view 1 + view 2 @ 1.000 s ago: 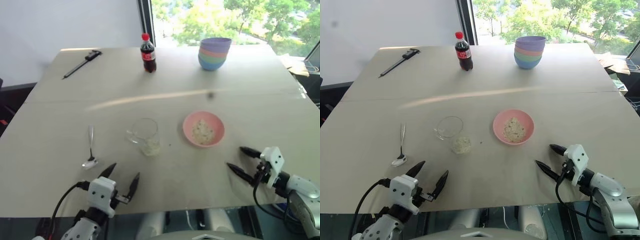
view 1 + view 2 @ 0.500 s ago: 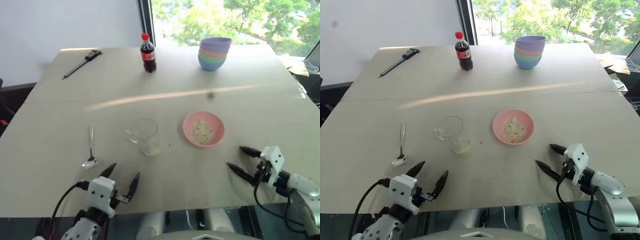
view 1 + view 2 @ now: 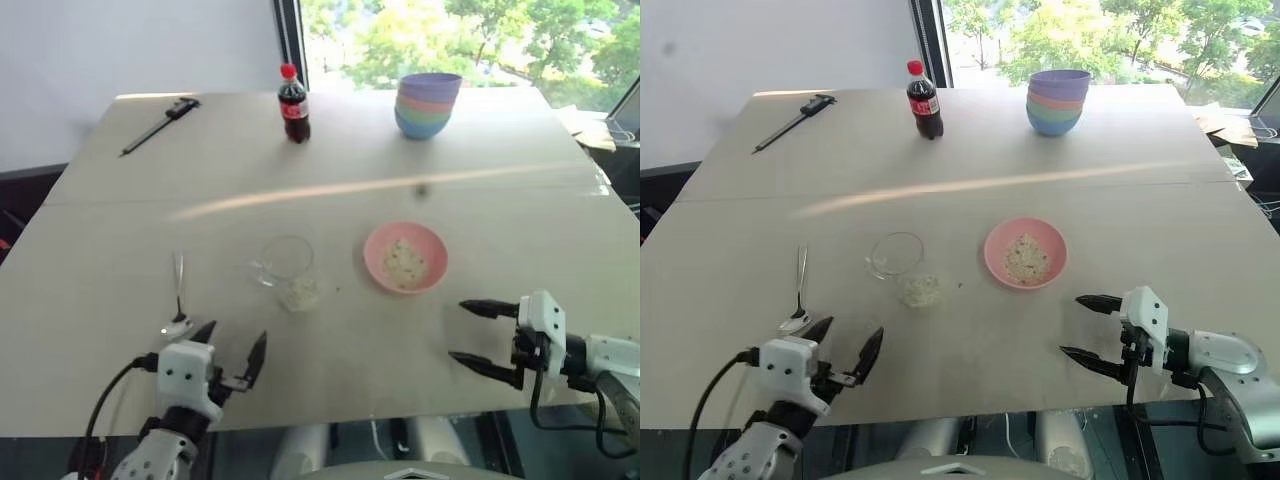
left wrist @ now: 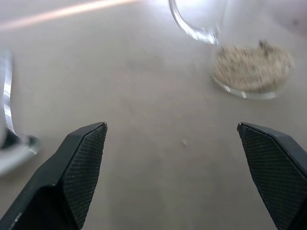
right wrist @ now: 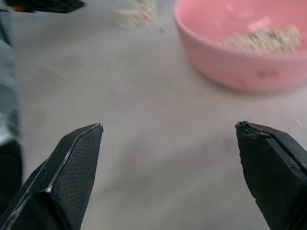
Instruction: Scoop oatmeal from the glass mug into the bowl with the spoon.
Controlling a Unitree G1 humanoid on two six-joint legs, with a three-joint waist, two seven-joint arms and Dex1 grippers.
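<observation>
**Desk:** What lay on the bench [image 3: 330,170], biggest first?

**Photographer:** The bench was wide and pale. The pink bowl [image 3: 405,257] sat right of centre with some oatmeal [image 3: 404,262] already in it. The glass mug [image 3: 287,266] stood just left of it, with a small heap of flakes at its base. The spoon [image 3: 179,296] lay further left, flat, its oval end toward the robot. Both end effectors were spread wide and empty: the left end effector [image 3: 229,344] just short of the spoon, the right end effector [image 3: 472,331] near the bowl.

**Desk:** And the step in hand?

**Photographer:** Picking up the spoon, by my reading. The left end effector would do well to close across the thin handle partway up, not over the oval end, as a flat handle slips.

**Desk:** Any change from a second before?

**Photographer:** Both arms had lifted; the right end effector had swung to point leftward across the bench. Nothing on the bench had moved.
</observation>
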